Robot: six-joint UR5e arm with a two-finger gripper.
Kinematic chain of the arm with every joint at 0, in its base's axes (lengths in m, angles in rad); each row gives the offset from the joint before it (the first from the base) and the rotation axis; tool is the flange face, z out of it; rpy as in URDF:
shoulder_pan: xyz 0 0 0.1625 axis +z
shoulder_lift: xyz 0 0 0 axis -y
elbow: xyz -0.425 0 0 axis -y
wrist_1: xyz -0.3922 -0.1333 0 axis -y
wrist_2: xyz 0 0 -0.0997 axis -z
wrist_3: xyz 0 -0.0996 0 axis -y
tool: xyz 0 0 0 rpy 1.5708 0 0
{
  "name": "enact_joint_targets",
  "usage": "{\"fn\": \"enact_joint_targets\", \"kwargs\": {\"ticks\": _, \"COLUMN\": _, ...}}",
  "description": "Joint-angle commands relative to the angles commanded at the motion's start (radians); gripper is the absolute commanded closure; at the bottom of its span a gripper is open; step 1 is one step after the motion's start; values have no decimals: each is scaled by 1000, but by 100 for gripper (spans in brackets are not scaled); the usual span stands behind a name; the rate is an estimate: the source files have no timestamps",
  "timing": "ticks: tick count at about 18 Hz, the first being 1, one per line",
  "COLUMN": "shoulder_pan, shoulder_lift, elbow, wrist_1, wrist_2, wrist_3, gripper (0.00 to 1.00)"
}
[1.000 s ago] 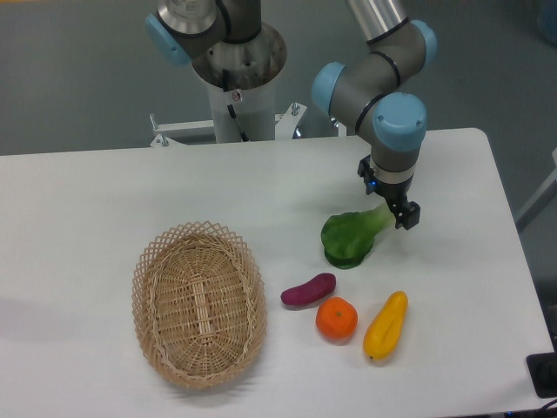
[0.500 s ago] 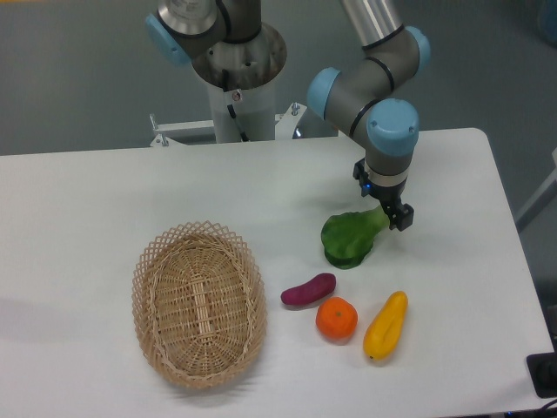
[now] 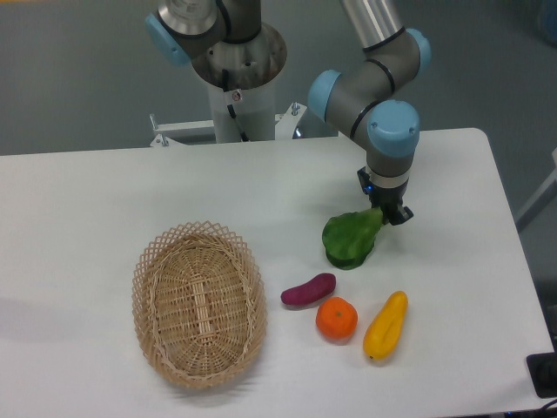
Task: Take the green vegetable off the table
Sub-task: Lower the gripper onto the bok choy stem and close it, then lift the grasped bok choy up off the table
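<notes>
The green vegetable (image 3: 350, 240), with broad dark green leaves and a pale stem, lies on the white table (image 3: 104, 192) right of centre. My gripper (image 3: 388, 212) points down at its stem end, and the fingers sit close around the stem, hiding its tip. The leaves still touch the tabletop.
A purple eggplant piece (image 3: 308, 290), an orange (image 3: 336, 319) and a yellow elongated vegetable (image 3: 385, 326) lie in a row just in front of the green vegetable. A woven wicker basket (image 3: 198, 302) stands front left. The robot base (image 3: 235, 78) is at the back.
The gripper's fingers have drawn in around the stem and the wrist has shifted slightly down. The vegetable's stem end has turned a little toward the gripper.
</notes>
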Motion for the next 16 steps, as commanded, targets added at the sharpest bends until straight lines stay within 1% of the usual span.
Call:
{"fn": "enact_joint_targets", "kwargs": {"ticks": 5, "shoulder_pan": 9, "shoulder_lift": 23, "elbow": 14, "wrist_1": -8, "wrist_2": -6, "wrist_3": 14, "gripper": 65}}
{"fn": "enact_joint_targets", "kwargs": {"ticks": 8, "shoulder_pan": 29, "shoulder_lift": 78, "elbow": 35, "wrist_1": -38, "wrist_2": -11, "wrist_3": 25, "gripper": 65}}
{"fn": "enact_joint_targets", "kwargs": {"ticks": 9, "shoulder_pan": 31, "shoulder_lift": 83, "elbow": 57, "wrist_1": -76, "wrist_2": -14, "wrist_3": 32, "gripper": 65}}
{"fn": "enact_joint_targets", "kwargs": {"ticks": 11, "shoulder_pan": 37, "shoulder_lift": 92, "elbow": 119, "wrist_1": -170, "wrist_2": -20, "wrist_3": 35, "gripper": 65}}
{"fn": "enact_joint_targets", "kwargs": {"ticks": 13, "shoulder_pan": 35, "shoulder_lift": 103, "elbow": 187, "wrist_1": -248, "wrist_2": -61, "wrist_3": 22, "gripper": 65}}
{"fn": "enact_joint_targets", "kwargs": {"ticks": 14, "shoulder_pan": 37, "shoulder_lift": 107, "elbow": 213, "wrist_1": -273, "wrist_2": -102, "wrist_3": 17, "gripper": 65}}
{"fn": "enact_joint_targets", "kwargs": {"ticks": 15, "shoulder_pan": 43, "shoulder_lift": 115, "elbow": 231, "wrist_1": -285, "wrist_2": -151, "wrist_3": 14, "gripper": 65}}
{"fn": "enact_joint_targets", "kwargs": {"ticks": 16, "shoulder_pan": 63, "shoulder_lift": 127, "elbow": 241, "wrist_1": -285, "wrist_2": -199, "wrist_3": -3, "gripper": 65}}
